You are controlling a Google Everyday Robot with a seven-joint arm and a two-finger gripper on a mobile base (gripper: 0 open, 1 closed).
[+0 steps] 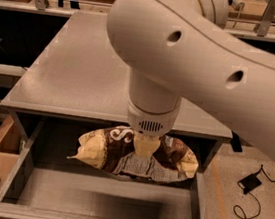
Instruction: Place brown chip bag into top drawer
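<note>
The brown chip bag (pixel 109 150), dark brown with pale-yellow ends, hangs crosswise over the back part of the open top drawer (pixel 110 201). My gripper (pixel 145 149) comes straight down from the big white arm (pixel 209 65) and is shut on the bag's top middle. The bag is held above the drawer's flat grey bottom, just in front of the grey table's (pixel 82 69) front edge. The drawer is pulled out towards the camera.
A cardboard box (pixel 2 151) stands on the floor left of the drawer. Black cables and a power brick (pixel 248 184) lie on the floor at the right. Benches with clutter run along the back.
</note>
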